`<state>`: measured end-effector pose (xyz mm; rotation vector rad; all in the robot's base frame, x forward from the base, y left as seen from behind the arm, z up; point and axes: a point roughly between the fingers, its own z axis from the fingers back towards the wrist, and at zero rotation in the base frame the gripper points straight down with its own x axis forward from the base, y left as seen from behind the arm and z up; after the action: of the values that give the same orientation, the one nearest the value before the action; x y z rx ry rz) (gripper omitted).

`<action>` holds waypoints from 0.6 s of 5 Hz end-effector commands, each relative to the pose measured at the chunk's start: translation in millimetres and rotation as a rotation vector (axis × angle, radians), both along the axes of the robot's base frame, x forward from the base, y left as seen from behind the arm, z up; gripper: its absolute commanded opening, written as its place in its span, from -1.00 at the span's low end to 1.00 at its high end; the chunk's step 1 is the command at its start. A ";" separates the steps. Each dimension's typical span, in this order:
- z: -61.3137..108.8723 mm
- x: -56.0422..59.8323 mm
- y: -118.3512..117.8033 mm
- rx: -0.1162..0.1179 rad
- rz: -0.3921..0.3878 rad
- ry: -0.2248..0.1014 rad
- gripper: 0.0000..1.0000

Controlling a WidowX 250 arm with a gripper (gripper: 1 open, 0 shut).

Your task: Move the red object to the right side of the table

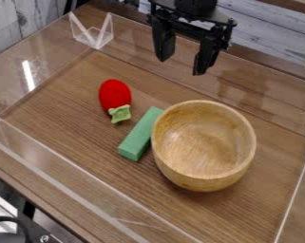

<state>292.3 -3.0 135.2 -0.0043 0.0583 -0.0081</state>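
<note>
A small matte red object with a green leafy stub lies on the brown wood-grain table, left of centre. My gripper hangs above the far part of the table, up and to the right of the red object and well apart from it. Its black fingers point down and stand open with nothing between them.
A green rectangular block lies just right of the red object, touching a wooden bowl at centre right. Low clear acrylic walls border the table.
</note>
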 end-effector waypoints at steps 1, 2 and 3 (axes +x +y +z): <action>4.5 12.1 -2.4 -0.003 0.094 -0.002 1.00; 10.7 22.6 -3.0 0.001 0.185 -0.004 1.00; 7.9 10.6 3.1 -0.010 0.103 0.002 1.00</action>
<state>300.7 -2.9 122.6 -0.0123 0.1326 0.0899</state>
